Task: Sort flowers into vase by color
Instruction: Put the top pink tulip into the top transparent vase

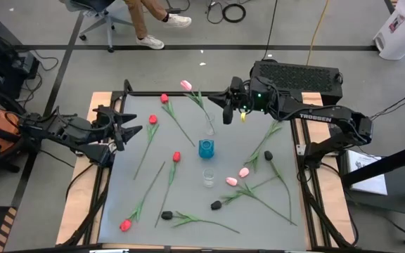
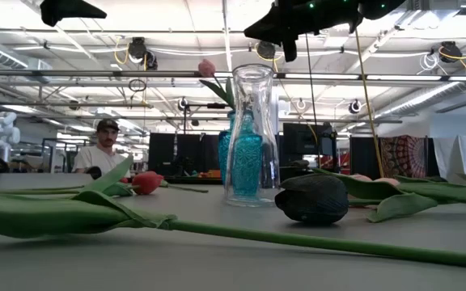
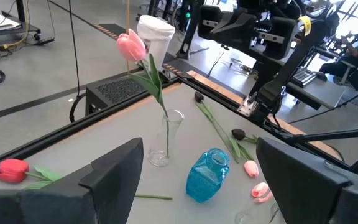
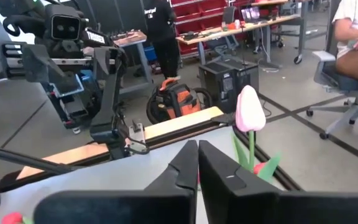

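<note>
My right gripper (image 1: 226,111) is closed and empty above the clear vase (image 3: 166,138) — 1 pink tulip (image 3: 132,46) in. I'd lift straight, clear of it; left gripper (image 1: 121,127) waits open.

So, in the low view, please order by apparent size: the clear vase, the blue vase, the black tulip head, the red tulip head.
1. Clear vase
2. Blue vase, partly hidden behind the clear one
3. Black tulip head, though it lies nearest the camera, which enlarges it
4. Red tulip head
</note>
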Motion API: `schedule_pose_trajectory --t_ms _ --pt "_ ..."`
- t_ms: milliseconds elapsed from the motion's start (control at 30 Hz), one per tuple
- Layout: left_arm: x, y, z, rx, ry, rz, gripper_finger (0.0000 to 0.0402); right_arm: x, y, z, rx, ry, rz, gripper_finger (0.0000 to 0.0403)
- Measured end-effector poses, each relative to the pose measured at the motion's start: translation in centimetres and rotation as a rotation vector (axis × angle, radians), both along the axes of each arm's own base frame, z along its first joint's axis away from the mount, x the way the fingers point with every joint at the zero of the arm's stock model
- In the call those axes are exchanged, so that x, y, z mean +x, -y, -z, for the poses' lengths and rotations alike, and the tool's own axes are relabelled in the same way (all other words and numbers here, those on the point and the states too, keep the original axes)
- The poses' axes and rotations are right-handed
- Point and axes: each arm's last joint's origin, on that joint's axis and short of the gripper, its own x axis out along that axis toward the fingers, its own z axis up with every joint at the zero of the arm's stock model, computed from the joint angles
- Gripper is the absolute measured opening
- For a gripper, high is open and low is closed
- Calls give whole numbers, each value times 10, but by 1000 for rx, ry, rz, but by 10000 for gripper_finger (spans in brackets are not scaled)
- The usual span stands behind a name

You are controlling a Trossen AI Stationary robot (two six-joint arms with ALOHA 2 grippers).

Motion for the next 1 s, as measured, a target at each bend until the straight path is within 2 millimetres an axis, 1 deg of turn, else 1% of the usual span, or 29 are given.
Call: schedule_pose_trajectory --t_ms 133,233,367,533,733,1000 --pt "0 0 0 0 0 0 319 -1 -1 1 46 -6 -4 4" --pt "0 0 0 1 0 0 319 -5 -4 -4 61 2 -44 8" --pt "0 0 0 1 -1 -1 319 -19 -12 -14 66 -23 -80 7" --pt "0 0 0 9 -4 -5 319 -48 -24 -28 39 -78 -89 7" --pt "0 0 0 9 -4 -5 319 -84 -38 -40 44 -138 -89 7" --pt "0 0 0 8 -4 -4 319 -133 -56 -42 75 -269 -97 7"
